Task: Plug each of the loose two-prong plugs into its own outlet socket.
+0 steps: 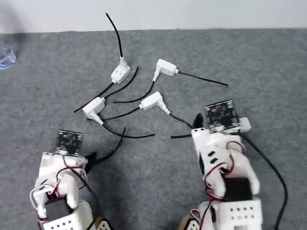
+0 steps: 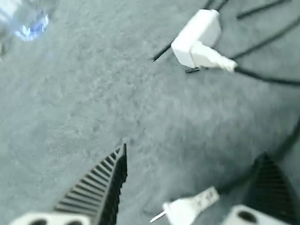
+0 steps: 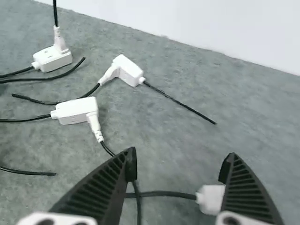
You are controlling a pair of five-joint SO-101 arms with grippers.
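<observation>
Both grippers open, a loose plug lying under the left one and an empty socket at the right one, nothing held.

Nearest you, the left gripper point(image 2: 193, 152) has its jaws wide apart over the left plug point(image 2: 190, 208), which lies flat on the grey mat point(image 1: 268, 57) toward the near edge. The right gripper point(image 3: 182, 153) is spread too, with the empty socket point(image 3: 209, 197) just inside one finger, apparently unclamped. Out toward mid-mat lie the left socket point(image 1: 94, 106) and middle socket point(image 1: 151, 100). Beyond them are the far-left socket point(image 1: 120, 73) and the far-right socket point(image 1: 165, 67), and all four hold plugs. You look nearly done: only the left plug still needs gripping and seating.
</observation>
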